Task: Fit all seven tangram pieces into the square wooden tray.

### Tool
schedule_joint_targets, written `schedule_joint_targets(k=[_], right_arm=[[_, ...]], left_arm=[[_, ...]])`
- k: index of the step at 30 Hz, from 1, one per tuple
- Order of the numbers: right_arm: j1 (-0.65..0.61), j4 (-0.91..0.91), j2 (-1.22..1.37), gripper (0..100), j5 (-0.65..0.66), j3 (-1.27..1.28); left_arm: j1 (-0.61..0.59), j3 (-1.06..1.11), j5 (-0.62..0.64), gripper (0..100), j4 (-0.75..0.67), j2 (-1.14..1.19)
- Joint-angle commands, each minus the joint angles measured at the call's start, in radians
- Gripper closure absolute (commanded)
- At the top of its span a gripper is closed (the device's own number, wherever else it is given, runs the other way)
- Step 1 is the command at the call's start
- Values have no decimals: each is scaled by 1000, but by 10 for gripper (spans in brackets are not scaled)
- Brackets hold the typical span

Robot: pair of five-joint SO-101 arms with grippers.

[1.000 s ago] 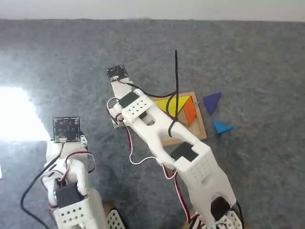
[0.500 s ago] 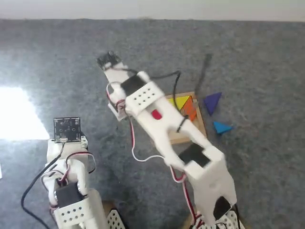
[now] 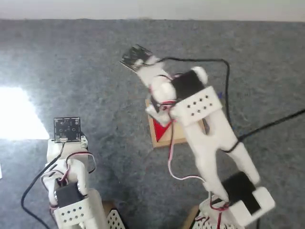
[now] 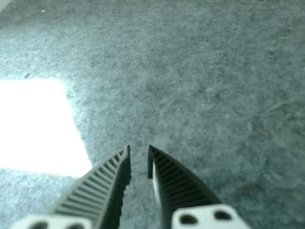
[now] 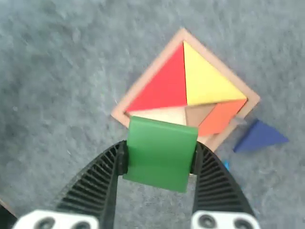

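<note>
My right gripper [image 5: 159, 148] is shut on a green square piece [image 5: 159, 155], held above the near corner of the square wooden tray [image 5: 119, 113]. Inside the tray lie a red triangle [image 5: 162, 88], a yellow triangle [image 5: 205, 78] and an orange piece [image 5: 221, 117], with bare wood [image 5: 164, 114] between them. A dark blue triangle [image 5: 259, 136] lies on the carpet beside the tray. In the high view the right arm [image 3: 200, 119] covers most of the tray [image 3: 159, 139]; the red triangle [image 3: 158, 128] peeks out. My left gripper [image 4: 138, 152] is shut over bare carpet.
Grey carpet covers the whole table. A sliver of a light blue piece [image 5: 225, 165] shows beside the right finger. A bright patch of light [image 3: 14, 114] lies at the left, close to the left arm [image 3: 66, 181].
The right arm has swung to the right and now lies across the tray, hiding the yellow, orange and blue pieces in the high view. The left arm has not moved.
</note>
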Motion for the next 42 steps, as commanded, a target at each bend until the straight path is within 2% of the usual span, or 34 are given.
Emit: schedule_joint_targets(k=[1,5,17,23,30,34,42], right_arm=[[45,-286,-81,904,143,402],[64,-498,-67,902,169,597],[124,-697,125,901,181,638],[124,-694,134,885,218,614],[124,-693,131,683,219,600],[120,-691,130,604,235,594],[122,-602,15,592,224,494]], left_arm=[[6,-10,5,938,-23,-8],[6,-10,5,938,-25,-8],[6,-10,3,938,-23,-8],[6,-10,3,938,-23,-8],[6,-10,3,938,-23,-8],[6,-10,3,938,-23,-8],[6,-10,3,938,-25,-8]])
